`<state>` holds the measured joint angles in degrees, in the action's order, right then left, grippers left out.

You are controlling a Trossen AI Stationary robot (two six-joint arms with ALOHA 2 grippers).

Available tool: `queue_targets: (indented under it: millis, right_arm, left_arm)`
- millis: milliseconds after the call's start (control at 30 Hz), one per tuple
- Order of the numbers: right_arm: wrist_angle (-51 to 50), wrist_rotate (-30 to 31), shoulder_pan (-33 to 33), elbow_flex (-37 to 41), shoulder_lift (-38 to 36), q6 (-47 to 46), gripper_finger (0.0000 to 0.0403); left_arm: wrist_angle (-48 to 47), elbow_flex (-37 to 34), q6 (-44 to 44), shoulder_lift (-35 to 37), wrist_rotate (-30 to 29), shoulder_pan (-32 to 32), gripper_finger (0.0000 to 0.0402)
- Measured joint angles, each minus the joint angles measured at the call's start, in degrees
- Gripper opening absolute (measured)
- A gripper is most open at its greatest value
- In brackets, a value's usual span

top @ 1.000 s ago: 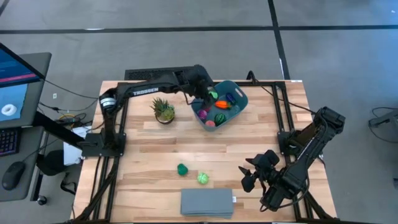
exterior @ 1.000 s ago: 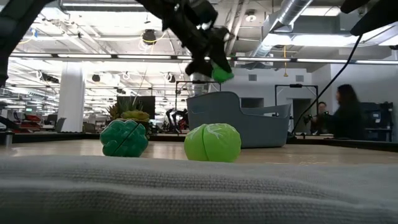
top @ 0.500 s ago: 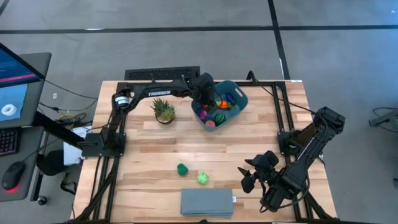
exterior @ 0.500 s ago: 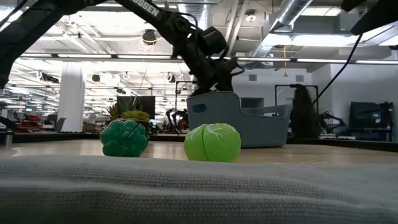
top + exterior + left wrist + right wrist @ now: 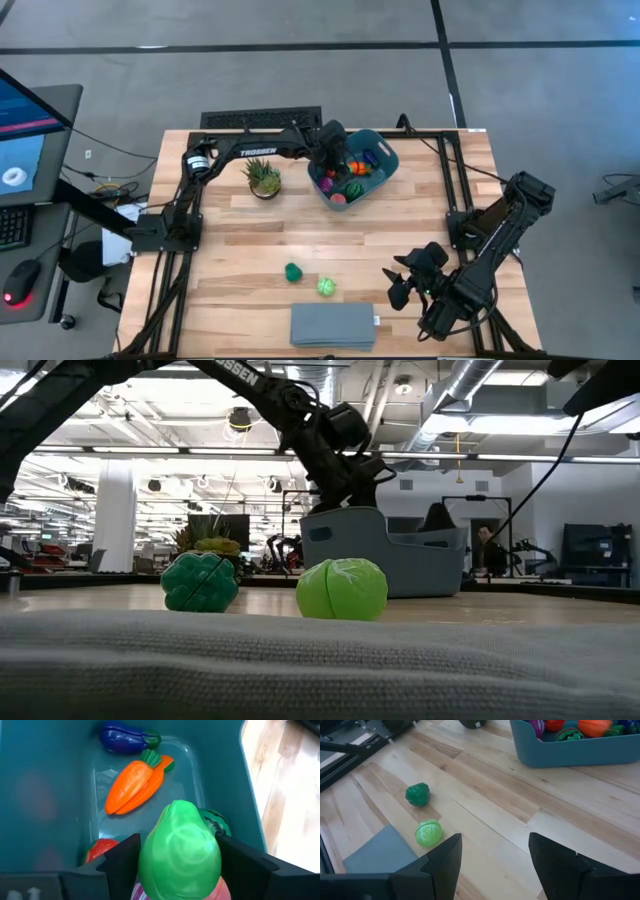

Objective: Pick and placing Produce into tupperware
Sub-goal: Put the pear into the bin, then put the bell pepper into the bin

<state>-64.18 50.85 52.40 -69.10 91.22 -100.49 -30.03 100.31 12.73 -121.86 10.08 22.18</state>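
Left wrist view: the left gripper (image 5: 180,870) is down inside the tupperware (image 5: 45,785), a green pear-shaped toy (image 5: 179,851) between its jaws, which have begun to part but still flank it closely.
Bin contents: an orange carrot (image 5: 134,784), a dark blue eggplant (image 5: 125,739), a red piece (image 5: 100,851) and a dark green round piece (image 5: 216,822) lie on the bin floor around the green toy.
Step in hand: release of the green toy into the bin, by my reading.
Next move: the jaws should spread fully, then the arm should lift clear of the bin wall.
Left on the bench: a dark green toy (image 5: 293,271) and a light green cabbage (image 5: 327,287), near each other beside the grey slab (image 5: 332,326), well apart from the bin.
Right gripper (image 5: 492,865): waits over the near right of the bench (image 5: 240,240), jaws apart and empty.
Change: a second ago the left gripper hung above the bin rim with the toy; now it is lowered into the bin.
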Motion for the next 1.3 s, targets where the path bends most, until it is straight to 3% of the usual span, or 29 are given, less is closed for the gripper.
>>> queue_targets:
  millis: [433, 800, 933, 1133, 1300]
  right_arm:
    - [0.42, 0.0, 0.0, 0.0, 0.0, 0.0, 0.0255]
    - [0.83, 0.0, 0.0, 0.0, 0.0, -0.02, 0.0255]
    - [0.81, 0.0, 0.0, 0.0, 0.0, -0.02, 0.0255]
    - [0.57, -0.02, 0.0, 0.0, 0.0, -0.02, 0.0255]
    - [0.5, -0.02, 0.02, 0.0, 0.0, -0.02, 0.0255]
  left_arm:
    - [-0.24, 0.0, -1.28, 0.0, 0.03, -0.42, 0.025]
    - [-2.41, 3.59, -4.26, -0.05, 2.24, -1.09, 0.0287]
    - [-11.66, 10.73, -8.05, -0.07, 4.77, -1.83, 0.0291]
    - [-31.72, 22.69, -16.51, -0.04, 2.73, -5.88, 0.0291]
    - [-39.97, 24.0, -18.34, 4.17, 0.39, -10.94, 0.0291]
